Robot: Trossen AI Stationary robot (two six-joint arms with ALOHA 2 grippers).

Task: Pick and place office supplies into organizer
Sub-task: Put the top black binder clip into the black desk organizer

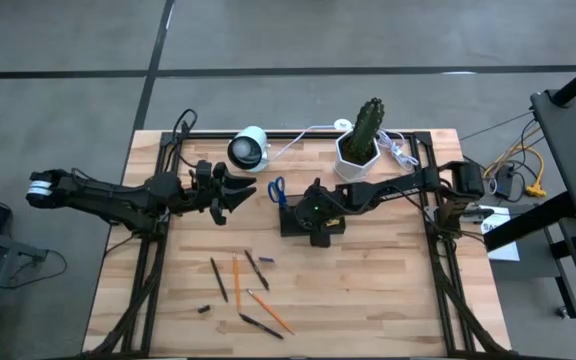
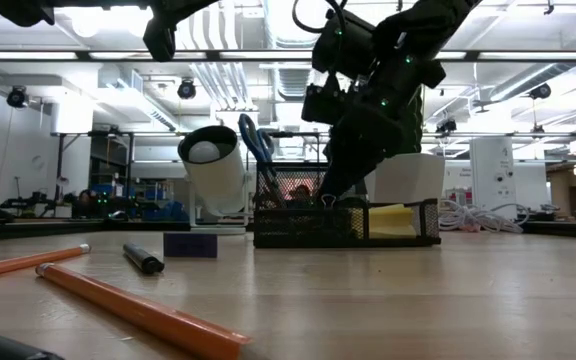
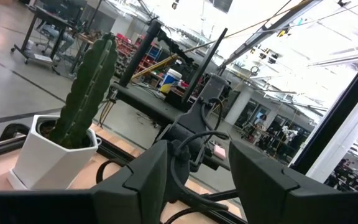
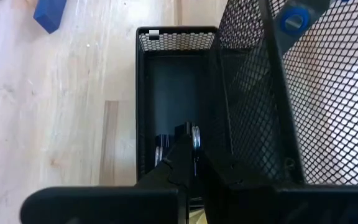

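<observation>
The black mesh organizer (image 1: 289, 228) stands mid-table. Blue-handled scissors (image 2: 257, 141) stand upright in its tall compartment, and a yellow sticky-note pad (image 2: 392, 219) lies in a low one. My right gripper (image 4: 196, 155) reaches down into a low compartment (image 4: 173, 81), shut on a small dark clip with silvery wire. My left gripper (image 1: 240, 190) hovers open left of the organizer, touching nothing. Orange and black pencils (image 1: 236, 281) and a dark stub (image 1: 205, 309) lie flat on the near half of the table. My right gripper pinches a small dark clip (image 4: 194, 135) between its two fingertips, coming from above into the organizer's low compartment. The silvery wire part shows just past the fingertips. Whether the clip rests on the compartment floor cannot be told.
A white hexagonal pot with a cactus (image 1: 360, 147) and white cables (image 1: 400, 150) sit at the far edge. A white round device (image 1: 248, 149) stands far left of the organizer. A small blue block (image 2: 190, 244) lies near the pencils.
</observation>
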